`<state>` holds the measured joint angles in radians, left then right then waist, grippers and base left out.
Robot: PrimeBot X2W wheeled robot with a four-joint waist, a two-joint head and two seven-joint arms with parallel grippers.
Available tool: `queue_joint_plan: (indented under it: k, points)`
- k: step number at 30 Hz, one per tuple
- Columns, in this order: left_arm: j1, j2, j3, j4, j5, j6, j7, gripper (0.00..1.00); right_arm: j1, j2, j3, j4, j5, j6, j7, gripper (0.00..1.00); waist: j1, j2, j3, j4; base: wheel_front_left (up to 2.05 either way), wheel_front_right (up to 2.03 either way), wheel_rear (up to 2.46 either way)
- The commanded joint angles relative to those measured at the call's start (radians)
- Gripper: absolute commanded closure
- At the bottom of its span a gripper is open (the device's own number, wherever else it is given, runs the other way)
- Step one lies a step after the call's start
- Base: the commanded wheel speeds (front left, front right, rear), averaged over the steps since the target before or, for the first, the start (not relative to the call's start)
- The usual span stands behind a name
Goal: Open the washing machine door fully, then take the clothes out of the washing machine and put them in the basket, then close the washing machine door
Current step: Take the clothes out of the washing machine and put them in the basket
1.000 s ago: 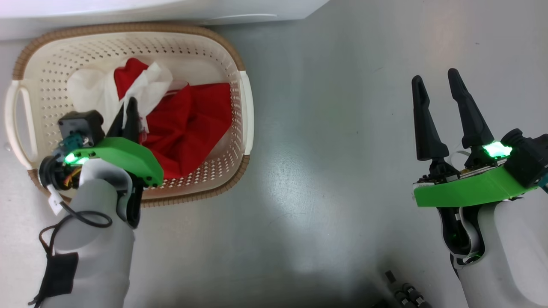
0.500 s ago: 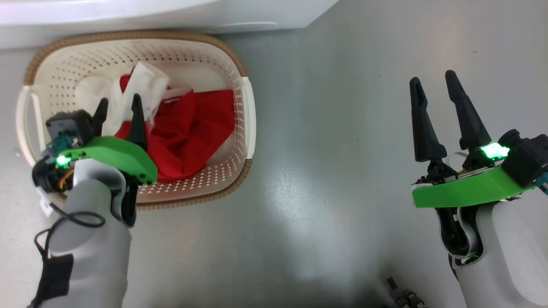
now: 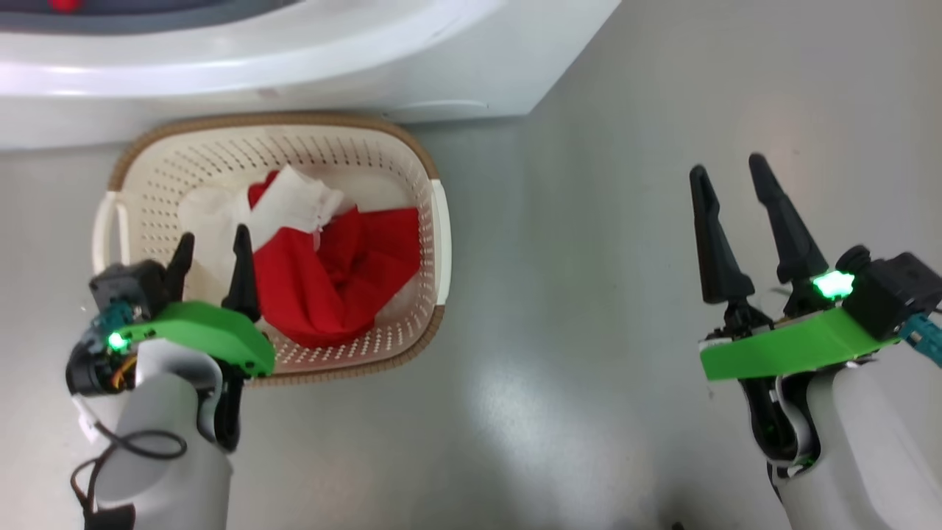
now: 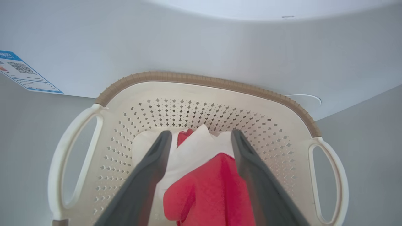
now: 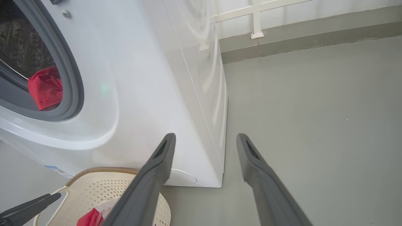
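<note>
The cream basket (image 3: pixel 436 221) stands on the floor against the white washing machine (image 3: pixel 294 66). Red and white clothes (image 3: pixel 346 280) lie bunched inside it. My left gripper (image 3: pixel 214 234) hovers open over the basket's near left part, its jaws apart above the white cloth (image 4: pixel 194 150) and holding nothing. Far to the right, my right gripper (image 3: pixel 726 163) is open and empty over bare floor. In the right wrist view a red garment (image 5: pixel 45 88) lies in the drum behind the grey gasket (image 5: pixel 70 78). The washing machine door is out of view.
Grey floor (image 3: pixel 574 294) stretches between the basket and my right arm. The washer's side panel (image 5: pixel 201 94) runs back to a wall with a low skirting (image 5: pixel 298 47). A blue label (image 4: pixel 22 72) sits low on the washer front.
My left gripper opened and let go of the white and red garment, which now lies in the basket. The head camera tilted up, bringing more of the washer into the picture.
</note>
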<state>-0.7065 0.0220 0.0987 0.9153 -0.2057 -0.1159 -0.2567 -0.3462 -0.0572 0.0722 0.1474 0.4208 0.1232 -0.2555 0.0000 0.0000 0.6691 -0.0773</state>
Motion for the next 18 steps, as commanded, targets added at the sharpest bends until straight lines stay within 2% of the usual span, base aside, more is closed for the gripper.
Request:
queue_joint_plan:
  k: [1, 18]
  points:
    - [0.057, 0.029, 0.019, -0.030, -0.008, -0.005, -0.005, 0.00, 0.043, 0.001, 0.019, -0.015, -0.009, 0.008, -0.006, 0.00, 0.0000, 0.0000, -0.052, 0.010, 0.00, 0.00, 0.00]
    - [0.255, 0.028, 0.002, -0.326, -0.015, -0.014, -0.005, 0.00, 0.151, -0.024, 0.013, 0.017, -0.008, 0.008, -0.006, 0.00, 0.0000, 0.0000, -0.273, 0.046, 0.00, 0.00, 0.00]
